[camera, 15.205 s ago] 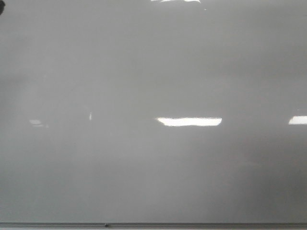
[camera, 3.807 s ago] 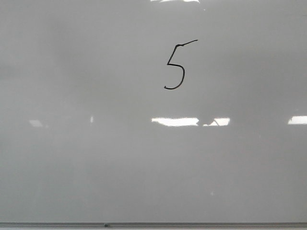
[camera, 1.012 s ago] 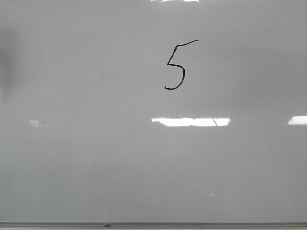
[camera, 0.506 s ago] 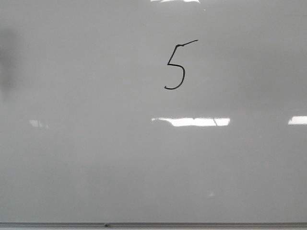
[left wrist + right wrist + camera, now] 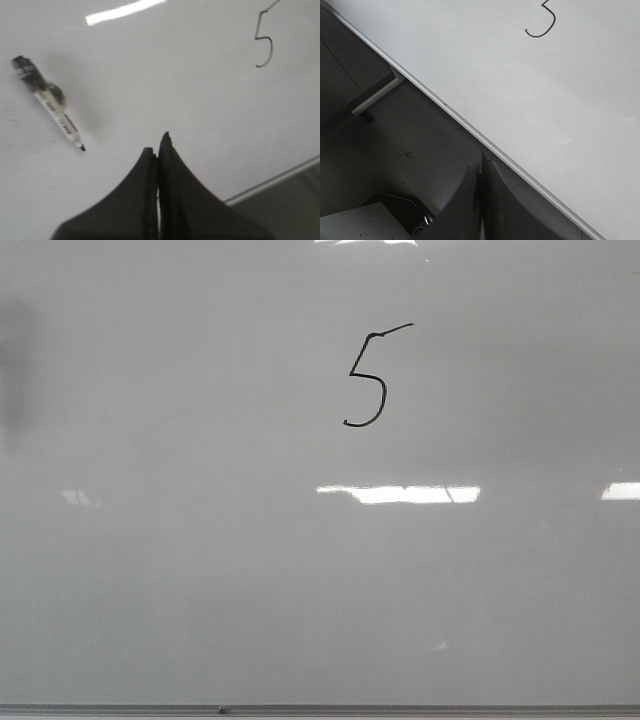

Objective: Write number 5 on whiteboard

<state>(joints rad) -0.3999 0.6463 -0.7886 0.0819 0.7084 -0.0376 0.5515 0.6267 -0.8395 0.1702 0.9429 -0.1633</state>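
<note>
A thin black hand-drawn number 5 [image 5: 368, 377] stands on the glossy pale grey whiteboard [image 5: 200, 590], above its middle. It also shows in the left wrist view [image 5: 264, 45], and its lower half in the right wrist view [image 5: 543, 22]. My left gripper [image 5: 158, 145] is shut and empty above the whiteboard [image 5: 175, 90]. A marker [image 5: 49, 102] lies uncapped on the board, apart from the left gripper. My right gripper [image 5: 482, 162] is shut and empty, hanging past the whiteboard's metal edge strip [image 5: 470, 130]. Neither gripper shows in the front view.
Bright white light reflections [image 5: 398, 494] lie across the board. The grey metal edge strip [image 5: 320, 708] runs along the board's near side. Beyond the board's edge the right wrist view shows a dark surface [image 5: 395, 140] and a pale bar [image 5: 377, 97].
The board was blank 15 s ago and the 5 was on it by 3.8 s ago. Over the last second only a light reflection has shifted slightly.
</note>
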